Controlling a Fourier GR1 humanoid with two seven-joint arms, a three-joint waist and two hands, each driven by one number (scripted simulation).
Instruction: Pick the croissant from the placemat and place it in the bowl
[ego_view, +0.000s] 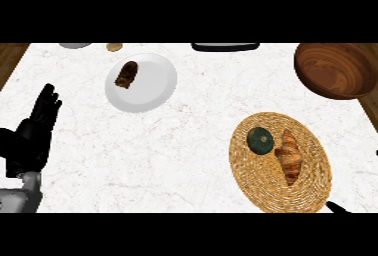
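I see the croissant (290, 159) lying on the woven placemat (251, 185) at the lower right of the frame, just beside a dark green round thing (260, 140). The wooden bowl (336, 70) sits at the upper right, well apart. My left hand (35, 131) rests released at the left edge. Only a tip of my right hand (338, 207) shows; I cannot tell its state. A white plate (151, 87) lies upper left on the desk (184, 150).
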